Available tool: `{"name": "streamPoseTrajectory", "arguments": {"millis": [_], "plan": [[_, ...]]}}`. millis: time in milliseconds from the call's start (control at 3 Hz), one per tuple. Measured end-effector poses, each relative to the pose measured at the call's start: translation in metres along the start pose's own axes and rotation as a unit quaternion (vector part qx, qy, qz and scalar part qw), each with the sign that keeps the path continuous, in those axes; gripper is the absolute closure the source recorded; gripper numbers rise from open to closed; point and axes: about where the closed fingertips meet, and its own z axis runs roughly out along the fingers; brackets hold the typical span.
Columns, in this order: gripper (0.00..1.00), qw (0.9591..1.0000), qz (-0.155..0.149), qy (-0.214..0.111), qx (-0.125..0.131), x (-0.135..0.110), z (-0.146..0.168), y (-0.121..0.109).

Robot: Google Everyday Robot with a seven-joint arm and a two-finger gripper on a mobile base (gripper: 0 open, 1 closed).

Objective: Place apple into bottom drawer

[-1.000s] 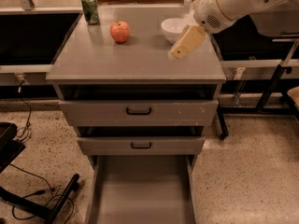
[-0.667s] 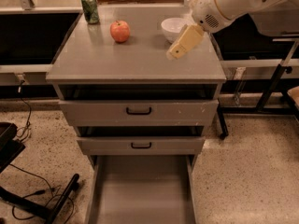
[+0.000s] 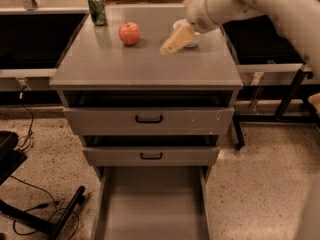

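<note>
Hand [image 3: 169, 47], grip unreadable, hovers near apple [image 3: 129, 33], partly hiding white bowl [image 3: 194, 39].

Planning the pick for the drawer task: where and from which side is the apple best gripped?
Probably across the round middle of the apple, from above: it sits on the cabinet top, nothing touching it. The gripper hovers right of it, near the bowl.

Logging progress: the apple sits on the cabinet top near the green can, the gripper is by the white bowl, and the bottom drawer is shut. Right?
Not quite: the camera view shows the bottom drawer pulled open, not shut. The rest holds: apple on the cabinet top near the green can, gripper by the white bowl.
</note>
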Motion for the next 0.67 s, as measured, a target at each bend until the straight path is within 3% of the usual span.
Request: {"name": "streamPoseTrajectory", "arguments": {"millis": [333, 667], "plan": [[0.0, 0.9991, 0.021, -0.031, 0.018, -0.027, 0.07, -0.049], [0.0, 0.9962, 0.049, -0.065, 0.028, -0.045, 0.106, -0.072]]}}
